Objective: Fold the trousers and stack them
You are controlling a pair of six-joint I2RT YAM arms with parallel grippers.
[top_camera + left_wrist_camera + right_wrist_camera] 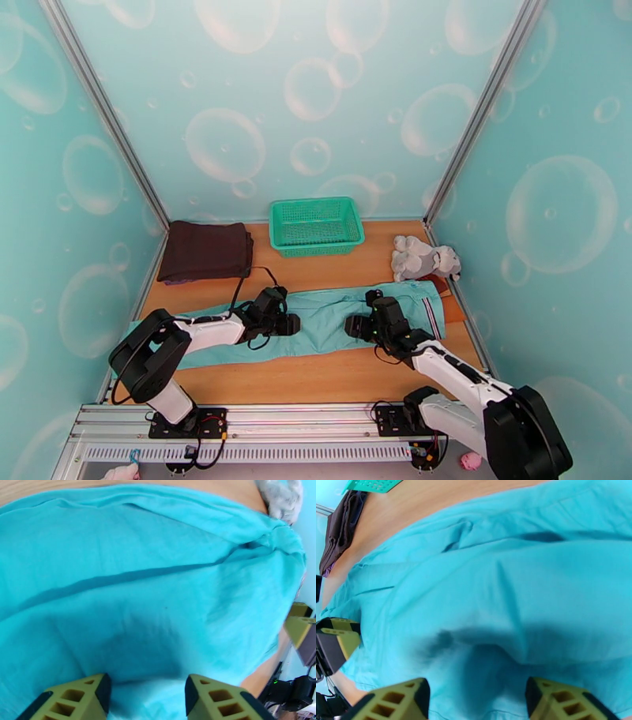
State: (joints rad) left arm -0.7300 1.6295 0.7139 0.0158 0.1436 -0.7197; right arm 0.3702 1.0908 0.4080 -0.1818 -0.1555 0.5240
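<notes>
The light teal trousers (332, 320) lie stretched out flat across the wooden table, legs to the left and the striped waistband at the right end. My left gripper (291, 324) hovers low over the middle of the legs, pointing right. In the left wrist view the left gripper (147, 691) is open, its yellow fingers (91, 693) apart over smooth teal cloth (150, 598) with nothing between them. My right gripper (353, 328) faces it from the right, near the seat. The right gripper (477, 697) is open too, just above the wrinkled cloth (505, 590).
A green basket (316, 225) stands at the back centre. A dark brown folded garment (205, 250) lies at the back left. A grey plush toy (423, 259) sits at the back right by the waistband. Teal walls close in on three sides.
</notes>
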